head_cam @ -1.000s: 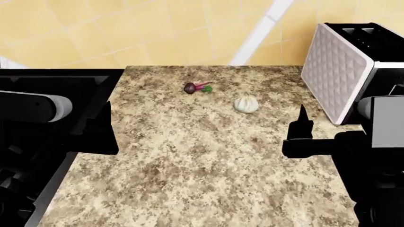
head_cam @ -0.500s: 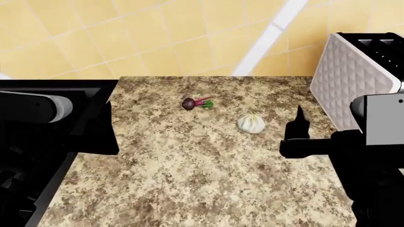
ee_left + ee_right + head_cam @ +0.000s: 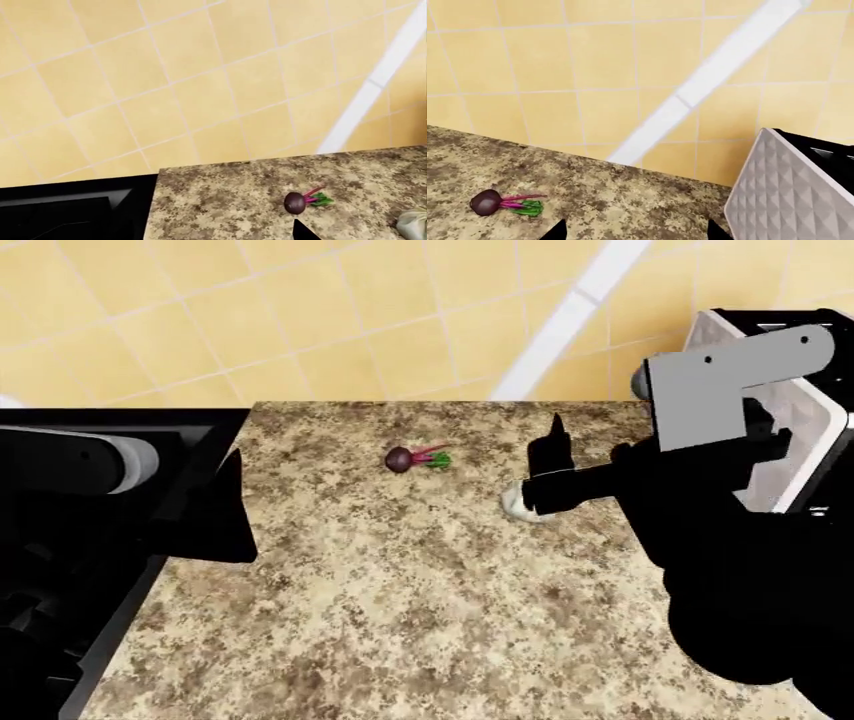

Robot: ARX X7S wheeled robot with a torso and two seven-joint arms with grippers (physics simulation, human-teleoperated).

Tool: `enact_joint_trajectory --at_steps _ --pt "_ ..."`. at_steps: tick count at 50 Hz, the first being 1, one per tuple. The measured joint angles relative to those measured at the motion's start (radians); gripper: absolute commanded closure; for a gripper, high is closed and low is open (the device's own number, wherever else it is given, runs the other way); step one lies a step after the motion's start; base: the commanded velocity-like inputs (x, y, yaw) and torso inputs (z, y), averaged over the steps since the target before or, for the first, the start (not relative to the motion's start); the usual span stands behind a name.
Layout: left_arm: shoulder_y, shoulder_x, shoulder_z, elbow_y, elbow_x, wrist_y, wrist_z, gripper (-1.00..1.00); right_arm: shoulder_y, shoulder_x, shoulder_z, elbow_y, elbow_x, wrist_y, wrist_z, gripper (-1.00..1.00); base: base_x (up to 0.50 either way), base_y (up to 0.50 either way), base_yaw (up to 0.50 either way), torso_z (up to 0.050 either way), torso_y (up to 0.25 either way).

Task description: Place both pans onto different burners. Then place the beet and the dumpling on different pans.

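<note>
The dark purple beet (image 3: 400,459) lies on the speckled counter, and it shows again as the beet (image 3: 295,202) and the beet (image 3: 487,202) in the wrist views. To its right sits the off-white dumpling (image 3: 513,505), mostly hidden behind my right gripper (image 3: 558,462). That right gripper (image 3: 635,235) hovers well short of it, open, its two fingertips wide apart and nothing between them. My left gripper (image 3: 230,502) hangs open and empty over the counter's left edge; one fingertip (image 3: 303,232) shows near the beet. The pans are out of view, and no burners can be made out.
A black stove (image 3: 67,210) borders the counter (image 3: 400,620) on the left. A white quilted toaster (image 3: 787,190) stands at the back right, close behind my right arm. A yellow tiled wall (image 3: 334,310) closes off the back.
My right arm has risen and swung left and forward, now covering most of the dumpling. The head view tilted up slightly a second ago. The left arm has barely moved.
</note>
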Motion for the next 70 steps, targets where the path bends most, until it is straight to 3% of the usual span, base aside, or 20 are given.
enact_joint_trajectory --at_steps 13,29,70 --pt "0.007 0.006 0.007 -0.005 0.018 0.009 0.014 -1.00 0.071 -0.107 -0.115 0.169 -0.172 -0.030 -0.152 -1.00 0.00 0.00 0.00 0.000 0.000" --pt "0.016 0.012 0.016 -0.015 0.042 0.019 0.031 -1.00 0.046 -0.193 -0.198 0.363 -0.290 -0.090 -0.258 -1.00 0.00 0.00 0.00 0.000 0.000" --pt "0.025 0.015 0.032 -0.025 0.060 0.037 0.043 -1.00 -0.057 -0.179 -0.223 0.429 -0.308 -0.128 -0.281 -1.00 0.00 0.00 0.00 0.000 0.000"
